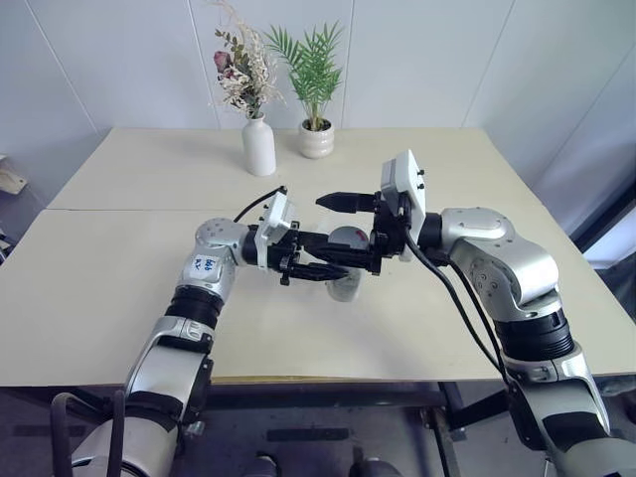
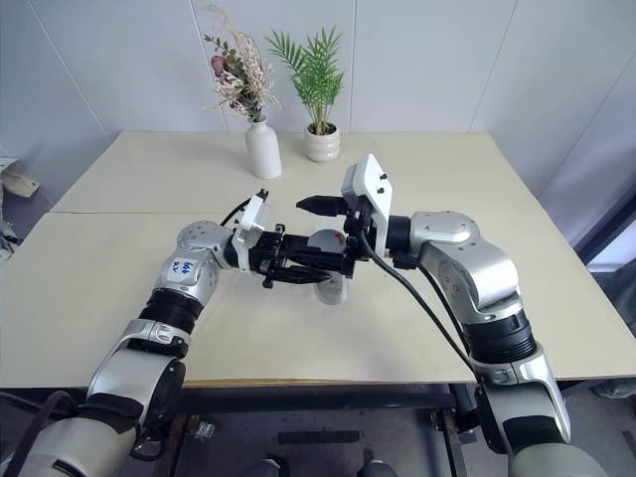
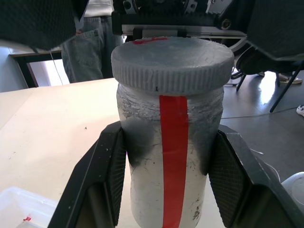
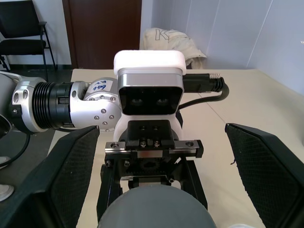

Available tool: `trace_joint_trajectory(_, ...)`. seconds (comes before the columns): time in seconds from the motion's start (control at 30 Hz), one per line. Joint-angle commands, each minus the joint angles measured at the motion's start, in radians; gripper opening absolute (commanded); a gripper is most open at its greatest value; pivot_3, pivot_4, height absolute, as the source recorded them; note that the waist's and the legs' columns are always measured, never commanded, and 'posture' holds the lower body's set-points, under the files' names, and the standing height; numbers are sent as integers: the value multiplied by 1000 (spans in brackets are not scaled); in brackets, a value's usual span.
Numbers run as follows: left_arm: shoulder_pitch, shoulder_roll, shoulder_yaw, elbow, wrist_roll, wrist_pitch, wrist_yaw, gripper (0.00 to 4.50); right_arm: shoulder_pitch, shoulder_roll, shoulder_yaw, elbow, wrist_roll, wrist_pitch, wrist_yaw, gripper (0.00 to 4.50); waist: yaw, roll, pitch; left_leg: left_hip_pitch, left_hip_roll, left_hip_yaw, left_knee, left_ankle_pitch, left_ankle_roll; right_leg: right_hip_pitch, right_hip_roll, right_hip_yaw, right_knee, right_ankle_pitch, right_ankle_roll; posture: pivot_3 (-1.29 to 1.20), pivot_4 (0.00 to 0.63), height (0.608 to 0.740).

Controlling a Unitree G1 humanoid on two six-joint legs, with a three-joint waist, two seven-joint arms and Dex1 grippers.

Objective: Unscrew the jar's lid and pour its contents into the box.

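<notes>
The jar (image 3: 173, 156), silvery-grey with a red stripe down its side, stands upright in the air above the table. My left gripper (image 3: 173, 190) is shut on its body, one pad on each side. The grey ribbed lid (image 3: 172, 64) sits on top of the jar. My right gripper (image 1: 348, 232) faces the left one, open, with its fingers (image 4: 71, 180) wide on either side of the lid (image 4: 154, 209) and apart from it. A corner of the clear plastic box (image 3: 19, 209) lies on the table below the jar.
At the table's (image 1: 129, 288) far side stand a white vase (image 1: 258, 145) with dried flowers and a white plant pot (image 1: 316, 139) with a green plant. Both arms meet over the table's middle. A person in jeans (image 3: 90, 42) stands beyond the table.
</notes>
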Motion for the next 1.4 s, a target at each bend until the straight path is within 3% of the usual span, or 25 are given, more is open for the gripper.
trace_joint_trajectory(0.03,-42,-8,6,-11,-2,-14,-20,2106,-15,10,0,-13,-13,-23,-3,4466,0,0,0,0,0,0,0,0,0,0,0,0,0,0,0,0,150,740)
trace_joint_trajectory(0.73,-48,-10,12,-19,-9,-3,-16,2106,0,-15,-20,50,-69,-43,25,4466,-3,0,0,-1,0,10,0,0,0,-8,1,10,5,0,0,0,150,740)
trace_joint_trajectory(1.4,-14,25,21,-52,-11,16,-9,2106,108,-178,-118,-98,-31,32,-10,4466,-2,0,0,-1,1,11,0,0,0,-8,1,12,5,0,0,0,150,740)
